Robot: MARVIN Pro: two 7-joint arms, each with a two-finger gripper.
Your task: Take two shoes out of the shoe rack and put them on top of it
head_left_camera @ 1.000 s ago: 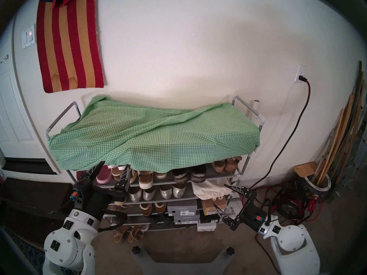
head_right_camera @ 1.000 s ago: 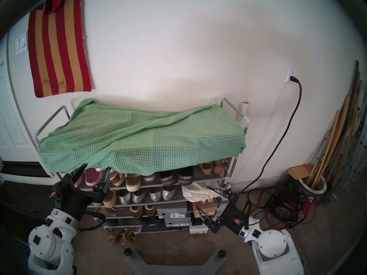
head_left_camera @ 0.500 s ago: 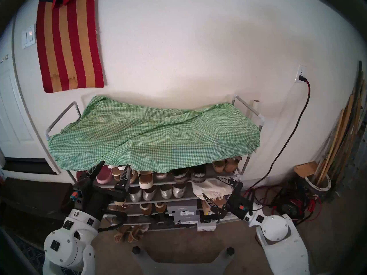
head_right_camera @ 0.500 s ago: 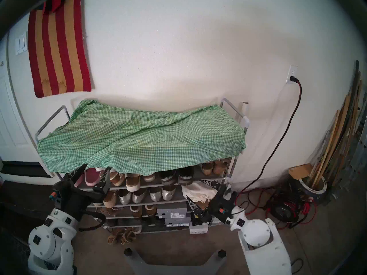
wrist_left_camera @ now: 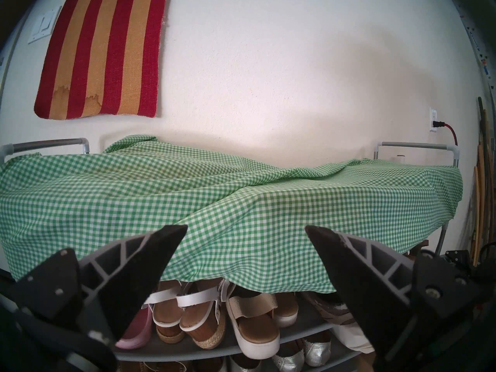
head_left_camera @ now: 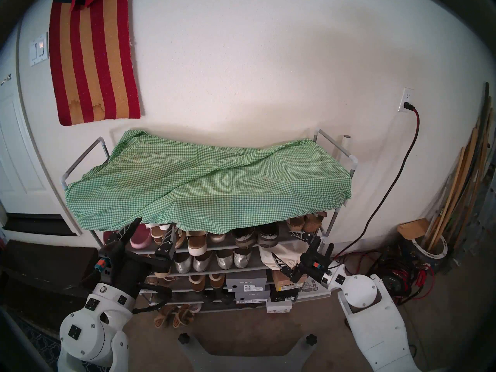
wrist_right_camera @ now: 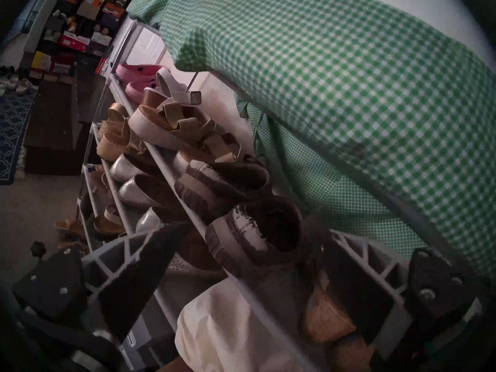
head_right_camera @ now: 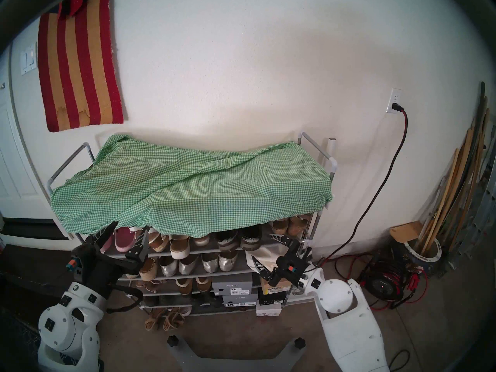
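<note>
Nothing moved yet: both brown shoes (head_left_camera: 256,236) sit on the rack (head_left_camera: 292,241) shelf at my right fingers' (head_left_camera: 285,246) ten o'clock, both arms' fingers spread, empty.

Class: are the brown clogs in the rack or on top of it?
In the rack: the brown clogs sit on the shelf beneath the gingham cloth.

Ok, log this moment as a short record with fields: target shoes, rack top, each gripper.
target shoes: brown clogs, side by side on the shelf just under the cloth, untouched
rack top: shoe rack covered by a green checked cloth, no shoes on it
left gripper: open, empty, in front of the pink shoes
right gripper: open, empty, near the clogs, by a white bag
</note>
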